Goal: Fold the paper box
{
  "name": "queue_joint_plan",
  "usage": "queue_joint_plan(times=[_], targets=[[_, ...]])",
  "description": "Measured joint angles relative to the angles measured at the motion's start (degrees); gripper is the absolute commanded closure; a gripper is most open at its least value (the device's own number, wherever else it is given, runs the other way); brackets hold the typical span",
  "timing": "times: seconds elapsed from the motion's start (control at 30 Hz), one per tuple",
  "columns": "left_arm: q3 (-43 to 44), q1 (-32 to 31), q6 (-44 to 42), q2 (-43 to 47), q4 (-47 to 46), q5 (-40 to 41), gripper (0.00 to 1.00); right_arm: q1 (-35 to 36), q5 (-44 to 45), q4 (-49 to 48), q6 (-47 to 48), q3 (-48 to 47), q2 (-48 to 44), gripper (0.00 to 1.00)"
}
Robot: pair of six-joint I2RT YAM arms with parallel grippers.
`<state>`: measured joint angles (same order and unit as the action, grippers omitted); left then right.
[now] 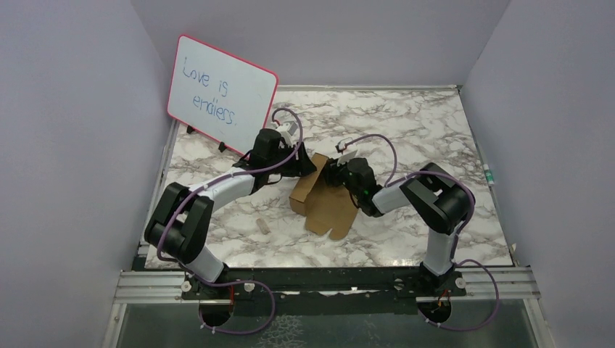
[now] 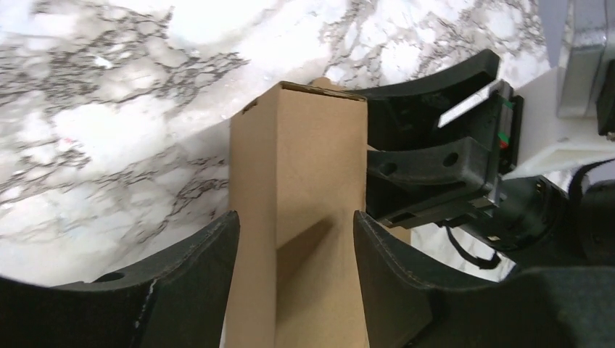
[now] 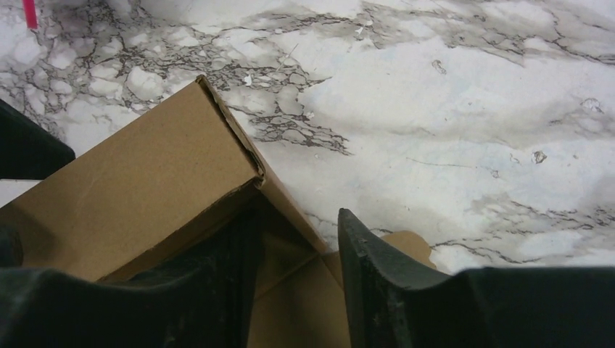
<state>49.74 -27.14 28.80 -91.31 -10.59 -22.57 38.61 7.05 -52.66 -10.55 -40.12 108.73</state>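
The paper box (image 1: 317, 194) is brown cardboard, partly folded into a rectangular tube, with a flat notched flap (image 1: 331, 215) lying on the marble toward the near side. My left gripper (image 1: 307, 166) reaches it from the far left. In the left wrist view the paper box (image 2: 304, 167) fills the gap of the left gripper (image 2: 295, 215), with both fingers part open above it. My right gripper (image 1: 335, 175) comes from the right. In the right wrist view the right gripper (image 3: 297, 217) stands open astride the box's (image 3: 138, 188) end wall, one finger under the top panel and one outside.
A pink-framed whiteboard (image 1: 221, 94) leans at the back left, close behind the left arm. A small tan scrap (image 1: 263, 225) lies on the marble table (image 1: 406, 123) left of the box. Lilac walls enclose the table on three sides.
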Motion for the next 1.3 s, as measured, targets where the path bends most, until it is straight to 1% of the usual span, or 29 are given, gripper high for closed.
queue_joint_plan(times=[0.17,0.27,0.33,0.43,0.5,0.73,0.77,0.8,0.9,1.07,1.17,1.3], targets=[[0.8,-0.3,-2.6,4.3,6.7,6.9,0.37,0.0,-0.5,0.5,0.3,2.7,-3.4,0.34],[1.9,-0.5,-3.5,6.9,10.3,10.8,0.36,0.0,-0.2,2.4,-0.1,4.3,-7.3,0.26],[2.7,-1.7,-4.2,9.2,13.0,14.4,0.34,0.0,0.7,4.0,-0.8,5.4,-10.5,0.21],[4.3,-5.3,-5.0,11.5,16.3,19.4,0.34,0.0,2.9,6.6,-2.6,8.0,-16.2,0.15],[5.9,-9.2,-5.7,12.4,18.4,23.6,0.34,0.0,4.5,8.5,-3.8,10.1,-20.5,0.13],[9.7,-19.5,-6.8,12.5,26.4,36.7,0.34,0.0,9.1,18.0,-9.0,15.0,-34.9,0.01],[10.3,-20.6,-7.0,12.4,27.2,38.3,0.34,0.0,10.2,19.6,-9.8,16.5,-38.5,0.0],[11.4,-22.2,-7.1,12.2,28.5,40.8,0.34,0.0,10.4,19.8,-10.0,16.8,-39.1,0.0],[14.3,-25.3,-7.7,10.7,30.5,45.9,0.34,0.0,12.3,23.3,-10.8,18.3,-45.0,0.0],[19.4,-29.0,-8.6,4.1,34.0,53.7,0.34,0.0,15.8,26.1,-11.0,20.7,-53.3,0.0],[22.8,-30.5,-9.3,-1.7,37.4,58.4,0.33,0.0,18.0,26.2,-11.1,22.8,-56.2,0.0],[28.5,-31.3,-10.0,-9.0,41.6,63.5,0.34,0.0,21.6,28.0,-11.1,23.6,-57.3,0.0]])
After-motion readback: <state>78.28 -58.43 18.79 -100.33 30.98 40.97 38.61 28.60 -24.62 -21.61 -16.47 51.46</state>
